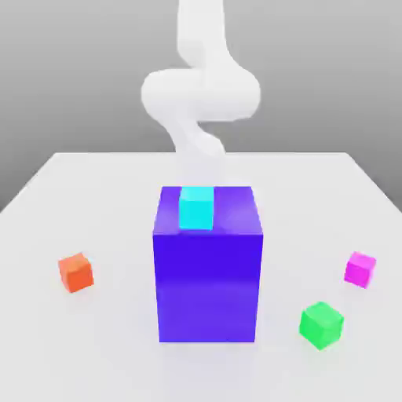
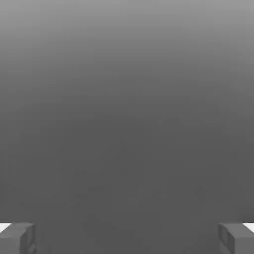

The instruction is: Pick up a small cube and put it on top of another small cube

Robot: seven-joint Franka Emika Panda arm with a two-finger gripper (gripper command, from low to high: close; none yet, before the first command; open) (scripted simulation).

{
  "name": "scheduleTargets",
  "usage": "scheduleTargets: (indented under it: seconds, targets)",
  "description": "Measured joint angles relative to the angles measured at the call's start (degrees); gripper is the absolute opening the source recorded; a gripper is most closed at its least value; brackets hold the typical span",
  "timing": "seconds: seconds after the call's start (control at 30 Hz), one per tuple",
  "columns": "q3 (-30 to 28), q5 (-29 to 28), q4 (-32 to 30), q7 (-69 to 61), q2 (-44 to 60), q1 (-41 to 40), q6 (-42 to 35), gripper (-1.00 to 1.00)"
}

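Magenta cube (image 1: 359,269) on table, claw (image 2: 127,238) spread, holding nothing

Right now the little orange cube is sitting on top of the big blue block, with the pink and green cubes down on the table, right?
Not quite: the cyan cube sits on the big blue block. The orange cube lies on the table, like the pink cube and green cube, as the exterior view shows.

White tabletop (image 1: 94,196), plain grey backdrop, soft even light.

Smooth white rounded arm (image 1: 201,94), grey blocky jaws
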Motion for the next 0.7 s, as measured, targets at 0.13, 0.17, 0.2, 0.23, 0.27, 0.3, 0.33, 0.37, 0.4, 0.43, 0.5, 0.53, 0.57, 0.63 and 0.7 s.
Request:
scheduleTargets:
  seconds: [0.13, 0.17, 0.2, 0.23, 0.27, 0.3, 0.33, 0.37, 0.4, 0.43, 0.5, 0.53, 0.57, 0.63, 0.7]
  targets:
    - [3.4, -4.3, -3.5, -9.1, 7.7, 4.6, 4.1, 0.00]
    - [4.2, -5.3, -4.4, -11.5, 9.6, 5.8, 5.1, 0.00]
    - [4.9, -6.2, -5.2, -13.7, 11.5, 6.9, 6.0, 0.00]
    - [5.7, -6.9, -6.1, -16.1, 13.3, 7.8, 7.0, 0.00]
    - [6.3, -7.7, -6.9, -18.4, 15.1, 8.9, 7.9, 0.00]
    - [6.9, -8.5, -7.7, -20.7, 16.9, 10.1, 8.9, 0.00]
    - [7.5, -9.2, -8.5, -23.0, 18.7, 11.2, 9.8, 0.00]
    - [8.1, -9.9, -9.4, -25.3, 20.4, 12.3, 10.8, 0.00]
    - [8.9, -10.3, -10.2, -27.8, 22.2, 13.2, 11.7, 0.00]
    - [9.4, -10.9, -11.0, -30.3, 23.9, 14.3, 12.7, 0.00]
    - [10.4, -11.9, -12.7, -35.3, 27.4, 16.7, 14.6, 0.00]
    - [10.9, -12.2, -13.5, -37.9, 29.1, 17.8, 15.6, 0.00]
    - [11.6, -12.4, -14.4, -40.6, 30.8, 18.9, 16.6, 0.00]
    - [12.9, -12.5, -16.1, -46.2, 34.0, 21.1, 18.6, 0.00]
    - [14.3, -12.1, -17.8, -52.1, 37.2, 23.5, 20.8, 0.00]
